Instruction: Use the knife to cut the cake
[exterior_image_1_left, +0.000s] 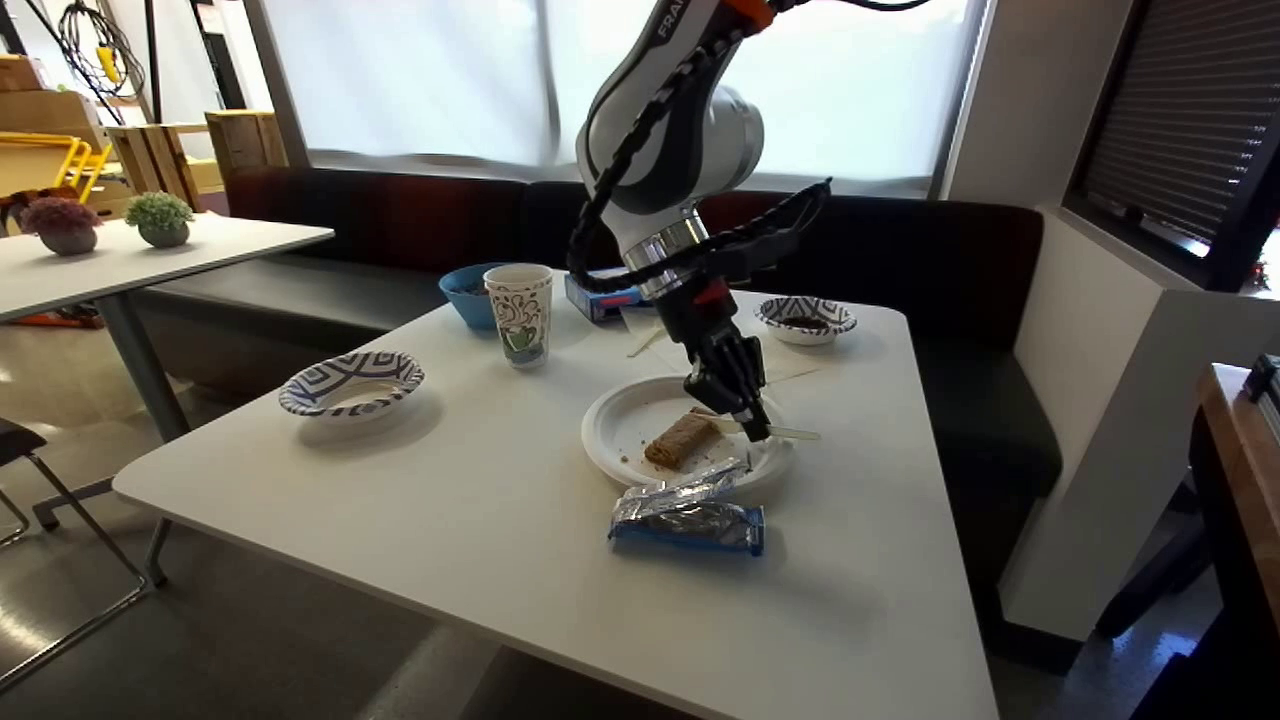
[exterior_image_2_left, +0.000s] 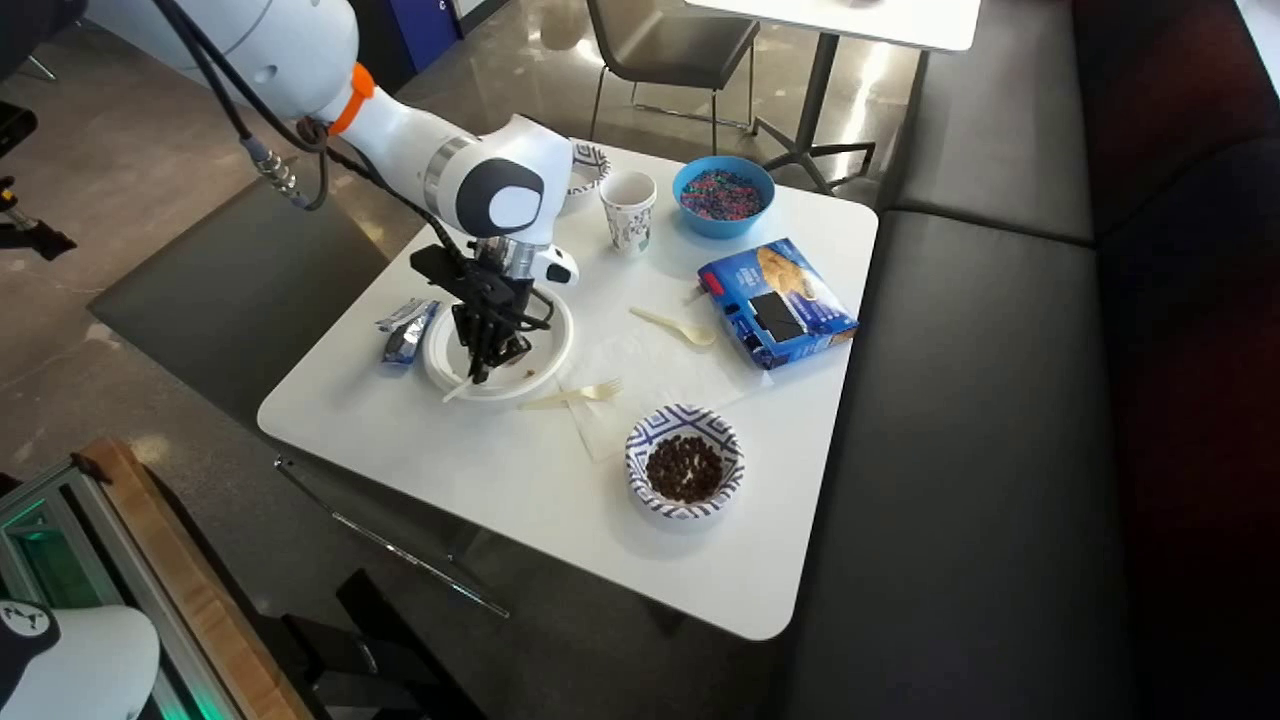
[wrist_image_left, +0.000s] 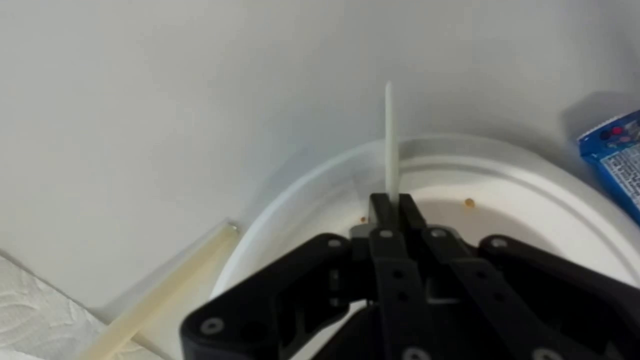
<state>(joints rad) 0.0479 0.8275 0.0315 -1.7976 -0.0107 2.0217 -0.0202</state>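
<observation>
The cake (exterior_image_1_left: 682, 441), a small brown slab, lies on the round white plate (exterior_image_1_left: 603, 440) with crumbs around it. My gripper (exterior_image_1_left: 757, 425) is low over the plate and shut on the pale knife (exterior_image_1_left: 795, 435). In the wrist view the gripper (wrist_image_left: 395, 207) pinches the knife (wrist_image_left: 391, 135), and one end sticks out past the plate's rim (wrist_image_left: 450, 142). In an exterior view the knife's far end reaches the cake's upper right end; whether it touches I cannot tell. The cake is hidden behind the gripper in the wrist view.
A blue-silver packet (exterior_image_1_left: 690, 520) lies against the plate's near side. A fork (exterior_image_2_left: 575, 395) lies beside the plate, partly on a napkin (exterior_image_2_left: 600, 430). A spoon (exterior_image_2_left: 675, 325), blue box (exterior_image_2_left: 780, 300), paper cup (exterior_image_2_left: 630, 210), blue bowl (exterior_image_2_left: 765, 195) and patterned bowl (exterior_image_2_left: 735, 475) stand around.
</observation>
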